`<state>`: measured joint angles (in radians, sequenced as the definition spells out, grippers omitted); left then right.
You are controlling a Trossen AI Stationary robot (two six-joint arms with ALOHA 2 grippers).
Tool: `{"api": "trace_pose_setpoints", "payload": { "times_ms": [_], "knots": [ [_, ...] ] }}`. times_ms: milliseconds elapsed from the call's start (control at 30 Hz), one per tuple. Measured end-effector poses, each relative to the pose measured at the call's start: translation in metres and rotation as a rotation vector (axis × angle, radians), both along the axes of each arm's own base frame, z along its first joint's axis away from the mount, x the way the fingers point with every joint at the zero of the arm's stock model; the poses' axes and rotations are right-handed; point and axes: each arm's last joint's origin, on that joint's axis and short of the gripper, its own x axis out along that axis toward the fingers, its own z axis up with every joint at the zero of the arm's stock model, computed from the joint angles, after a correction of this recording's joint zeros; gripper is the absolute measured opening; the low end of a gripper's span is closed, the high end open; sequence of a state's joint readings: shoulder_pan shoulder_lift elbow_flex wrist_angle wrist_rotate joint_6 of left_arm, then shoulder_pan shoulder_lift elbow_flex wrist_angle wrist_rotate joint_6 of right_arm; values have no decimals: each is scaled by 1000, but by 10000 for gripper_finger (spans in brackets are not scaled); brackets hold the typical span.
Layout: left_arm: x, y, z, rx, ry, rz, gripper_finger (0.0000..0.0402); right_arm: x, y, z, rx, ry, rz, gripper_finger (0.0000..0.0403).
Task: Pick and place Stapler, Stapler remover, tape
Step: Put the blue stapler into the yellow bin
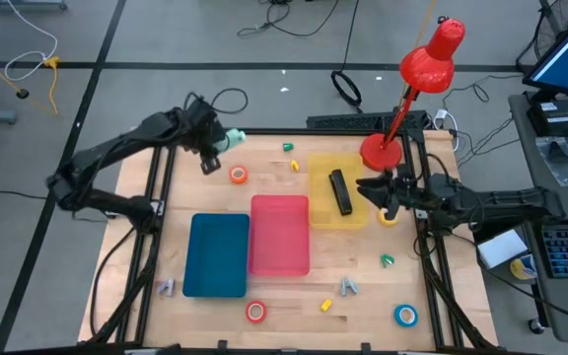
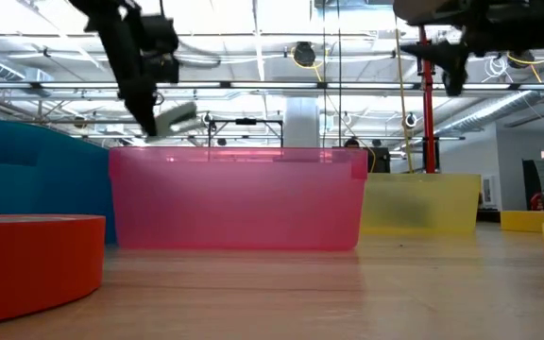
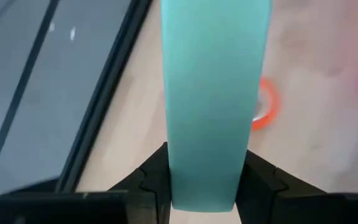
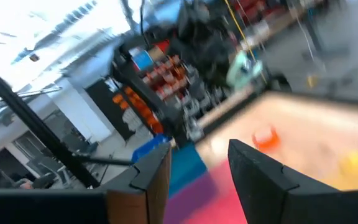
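Note:
My left gripper (image 1: 213,148) hangs over the table's far left part, shut on a mint-green stapler (image 1: 233,138), which also shows in the low view (image 2: 178,121). An orange tape roll (image 1: 239,175) lies on the wood just below it. A black stapler (image 1: 340,190) lies in the yellow bin (image 1: 316,212). My right gripper (image 1: 378,192) is raised at the yellow bin's right side, open and empty (image 4: 201,155), above a yellow tape roll (image 1: 390,218). A red-orange roll (image 1: 255,312) and a blue roll (image 1: 405,315) lie near the front edge. Small staple removers (image 1: 348,287) are scattered about. My left gripper pinches the mint-green stapler between its two fingers at one end (image 3: 179,180). The fingers slant down from the table's left side, and the stapler's body runs on beyond their tips. The stapler is lifted clear of the table and tilted (image 2: 178,121).
A pink bin (image 1: 280,235) and a blue bin (image 1: 217,254) stand side by side mid-table, left of the yellow bin. A red desk lamp (image 1: 402,108) stands at the far right corner. Bare wood lies at the far left and along the front.

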<state>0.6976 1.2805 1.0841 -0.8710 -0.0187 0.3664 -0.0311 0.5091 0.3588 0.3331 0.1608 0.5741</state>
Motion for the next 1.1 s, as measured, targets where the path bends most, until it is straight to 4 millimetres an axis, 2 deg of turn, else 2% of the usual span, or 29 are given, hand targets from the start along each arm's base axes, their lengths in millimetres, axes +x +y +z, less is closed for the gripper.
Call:
{"api": "trace_pose_setpoints", "payload": {
  "times_ms": [133, 300, 433, 600, 800, 933, 1100],
  "knots": [
    [17, -32, 7, 0, -40, -35, 126, 17, 0, 6, -106, -16, -12, 138],
    [41, -63, 18, -7, -86, -80, 126, 41, -1, 20, -196, 90, -9, 131],
    [59, -80, 29, -22, -123, -112, 126, 60, -1, 35, -273, 216, 24, 131],
    [83, -93, 37, -38, -145, -140, 126, 81, -2, 52, -359, 353, 47, 131],
    [114, -105, 38, -53, -114, -189, 126, 104, -2, 73, -489, 372, 52, 135],
    [133, -111, 34, -65, -67, -219, 126, 116, -3, 80, -571, 397, 59, 158],
    [147, -114, 35, -61, -62, -242, 126, 124, -3, 78, -641, 424, 67, 201]
  ]
}}
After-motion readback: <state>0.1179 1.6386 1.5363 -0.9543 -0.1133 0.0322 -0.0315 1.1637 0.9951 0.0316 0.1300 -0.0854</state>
